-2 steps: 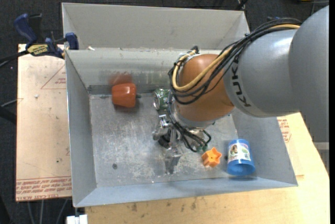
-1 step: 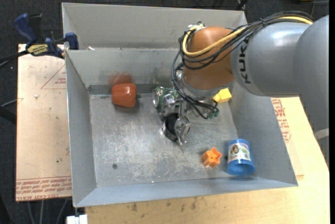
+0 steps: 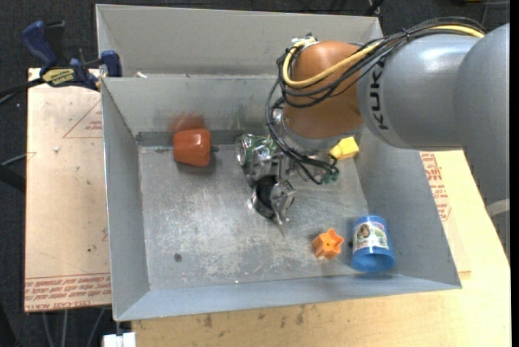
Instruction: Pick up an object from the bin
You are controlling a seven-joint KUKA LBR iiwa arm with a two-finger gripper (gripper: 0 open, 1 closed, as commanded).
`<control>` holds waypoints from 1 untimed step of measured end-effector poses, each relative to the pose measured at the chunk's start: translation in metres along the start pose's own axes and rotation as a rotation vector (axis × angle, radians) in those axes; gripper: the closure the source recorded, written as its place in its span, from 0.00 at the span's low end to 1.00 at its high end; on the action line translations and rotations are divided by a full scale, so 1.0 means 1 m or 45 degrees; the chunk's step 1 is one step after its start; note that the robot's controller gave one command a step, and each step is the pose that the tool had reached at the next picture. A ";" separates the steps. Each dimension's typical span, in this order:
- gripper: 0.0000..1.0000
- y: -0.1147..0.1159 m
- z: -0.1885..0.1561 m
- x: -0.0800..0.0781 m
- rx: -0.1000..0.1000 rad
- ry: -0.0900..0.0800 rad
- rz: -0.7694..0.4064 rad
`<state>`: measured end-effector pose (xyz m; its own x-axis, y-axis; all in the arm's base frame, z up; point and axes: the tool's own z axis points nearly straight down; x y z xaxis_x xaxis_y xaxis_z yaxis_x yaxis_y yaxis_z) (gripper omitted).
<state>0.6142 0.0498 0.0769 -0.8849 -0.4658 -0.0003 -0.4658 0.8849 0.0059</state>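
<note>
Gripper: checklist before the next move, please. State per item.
1. Gripper inside the bin, near mid-floor: ok.
2. Hold on something: cannot tell. A dark shape sits at the gripper; it could be a bin thing or a robot part.
3. Red block, back left, apart from the gripper: ok.
4. Orange star and blue can, front right, apart from the gripper: ok.
5. Yellow piece, partly hidden by the wrist, clearance: cannot tell.

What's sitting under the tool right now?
A small black object lies on the bin floor right under the tool. The tool covers part of it, so its shape is unclear.
</note>
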 end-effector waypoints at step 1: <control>1.00 0.013 -0.129 0.008 0.007 -0.004 -0.083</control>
